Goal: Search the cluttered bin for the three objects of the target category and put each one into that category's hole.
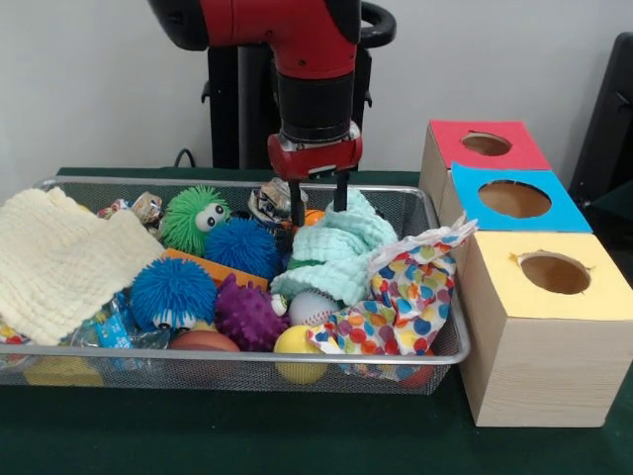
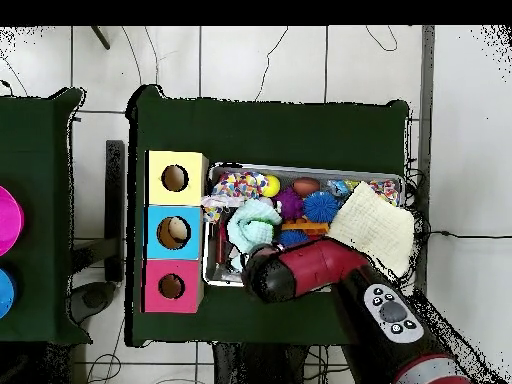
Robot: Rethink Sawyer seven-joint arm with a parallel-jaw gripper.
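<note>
We see the gripper [image 1: 317,203] with its two fingers spread apart and empty, hanging low over the back of the wire-mesh bin [image 1: 440,341], just behind the mint-green cloth [image 1: 336,252]. We judge the search step is under way. Next, it must descend and close on a target, then carry it to a hole in the three boxes [image 1: 539,327] beside the bin.

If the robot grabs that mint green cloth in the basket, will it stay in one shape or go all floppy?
Probably floppy: the mint green cloth lies crumpled in soft folds, so it would likely droop and stretch out when lifted. It looks light for its size. It rests on other toys beside the polka-dot cloth, so it might drag a neighbour along.
</note>
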